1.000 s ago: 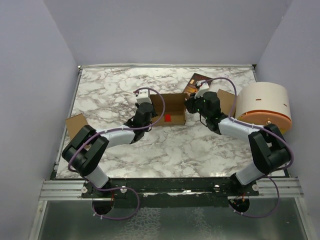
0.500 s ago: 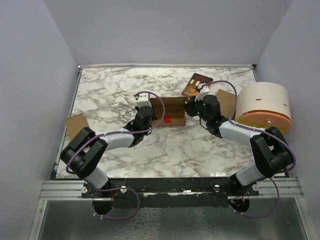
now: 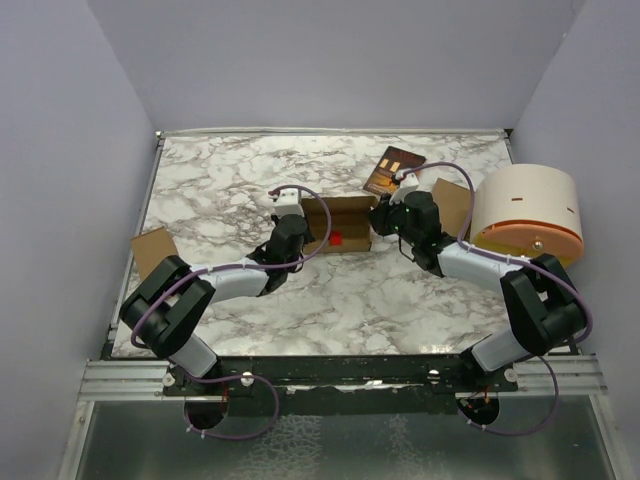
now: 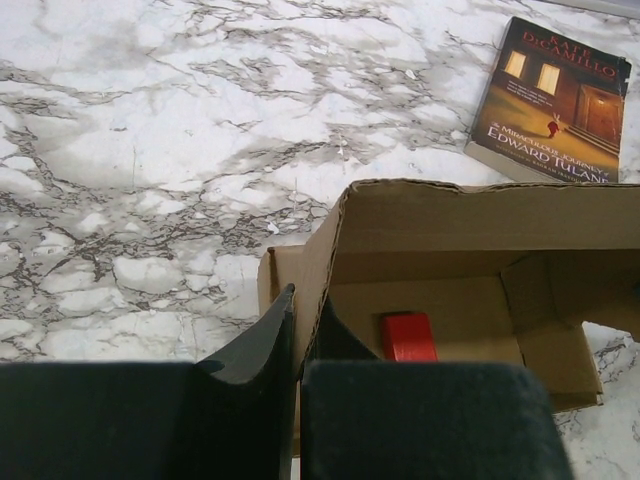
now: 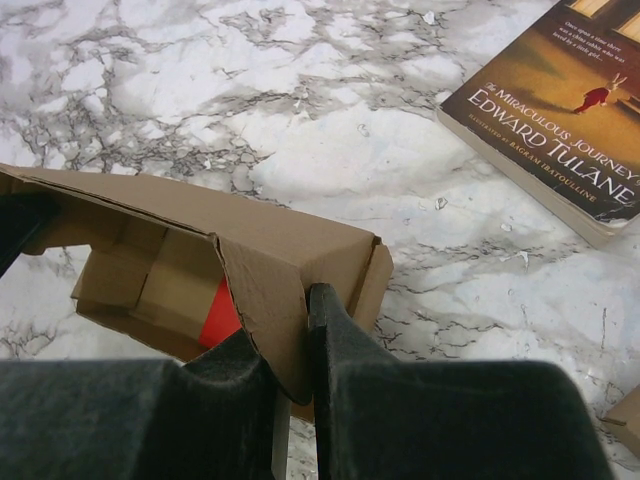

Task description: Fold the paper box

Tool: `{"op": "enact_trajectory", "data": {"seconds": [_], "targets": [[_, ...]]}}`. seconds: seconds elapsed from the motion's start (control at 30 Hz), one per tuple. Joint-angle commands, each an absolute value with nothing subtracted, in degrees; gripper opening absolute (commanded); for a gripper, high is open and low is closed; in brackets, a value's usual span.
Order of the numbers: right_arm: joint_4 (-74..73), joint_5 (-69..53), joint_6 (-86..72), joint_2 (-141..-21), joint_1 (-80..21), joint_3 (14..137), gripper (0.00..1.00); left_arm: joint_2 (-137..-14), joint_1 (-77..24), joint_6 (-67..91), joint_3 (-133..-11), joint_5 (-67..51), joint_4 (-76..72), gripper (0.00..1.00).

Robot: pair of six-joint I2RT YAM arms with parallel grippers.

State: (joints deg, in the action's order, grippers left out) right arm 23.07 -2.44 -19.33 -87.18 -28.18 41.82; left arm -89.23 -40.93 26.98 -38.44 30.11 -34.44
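The paper box [image 3: 345, 212] is a tan cardboard box lying open-sided in the middle of the marble table, with a red patch [image 3: 336, 237] inside it. My left gripper [image 3: 300, 224] is shut on the box's left side wall [image 4: 318, 250], one finger outside and one inside, as the left wrist view shows [image 4: 306, 308]. At the other end my right gripper [image 3: 379, 214] is shut on the right end flap [image 5: 270, 290], which is pinched between its fingers [image 5: 287, 325]. The red patch [image 4: 408, 335] shows past both sets of jaws [image 5: 222, 315].
A dark printed book [image 3: 392, 168] lies just behind the box's right end. A round white drum with an orange band [image 3: 527, 215] stands at the right edge, with a loose cardboard piece [image 3: 452, 205] beside it. Another cardboard piece [image 3: 152, 247] lies at the table's left edge.
The right gripper and the box's right end have shifted slightly toward the near side, uncovering the book. The left arm has moved slightly. Both grips on the box are unchanged.
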Motion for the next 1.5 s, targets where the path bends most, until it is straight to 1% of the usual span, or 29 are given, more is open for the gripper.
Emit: {"op": "enact_trajectory", "data": {"seconds": [0.0,0.5,0.57,0.67,0.73,0.8,1.03,1.13,1.27,1.37,1.43,1.47], "targets": [[18.14,-4.93,-17.32,-86.29,-30.06,40.84,0.11,-88.52,-42.67,27.25,-37.32,26.00,-31.97,0.00],[17.40,-4.92,-12.20,-85.50,-30.06,39.11,0.12,-86.74,-43.78,26.82,-35.18,27.01,-29.93,0.01],[17.68,-4.43,-11.81,-85.34,-30.06,39.03,0.12,-85.74,-43.77,27.51,-34.78,27.07,-29.20,0.06],[17.96,-3.29,-11.11,-85.44,-30.06,38.77,0.12,-83.72,-43.77,28.75,-34.02,26.83,-28.06,0.23],[18.02,-2.63,-10.85,-85.70,-30.06,38.78,0.11,-82.13,-43.83,29.33,-33.65,26.47,-27.19,0.31],[18.02,-2.30,-10.89,-85.92,-30.06,38.79,0.11,-80.61,-43.81,29.74,-33.26,26.11,-26.37,0.35],[18.10,-1.67,-10.81,-86.04,-30.06,39.10,0.11,-74.79,-43.81,30.06,-32.00,23.09,-21.61,0.46],[18.11,-1.83,-10.65,-86.22,-30.06,39.20,0.11,-70.56,-43.79,29.36,-30.97,19.96,-19.05,0.53],[18.11,-2.11,-10.47,-86.52,-30.06,39.31,0.11,-62.49,-43.77,25.13,-27.72,13.64,-17.41,0.58],[18.16,-2.21,-10.21,-86.58,-30.06,39.33,0.11,-53.62,-43.65,21.58,-24.50,8.79,-19.06,0.70],[18.11,-2.45,-10.07,-86.59,-30.06,39.38,0.11,-49.87,-43.24,20.40,-24.37,6.54,-19.24,0.78],[18.11,-2.51,-9.98,-86.54,-30.06,39.37,0.11,-49.26,-42.75,20.18,-25.72,5.65,-16.95,0.80]]}}
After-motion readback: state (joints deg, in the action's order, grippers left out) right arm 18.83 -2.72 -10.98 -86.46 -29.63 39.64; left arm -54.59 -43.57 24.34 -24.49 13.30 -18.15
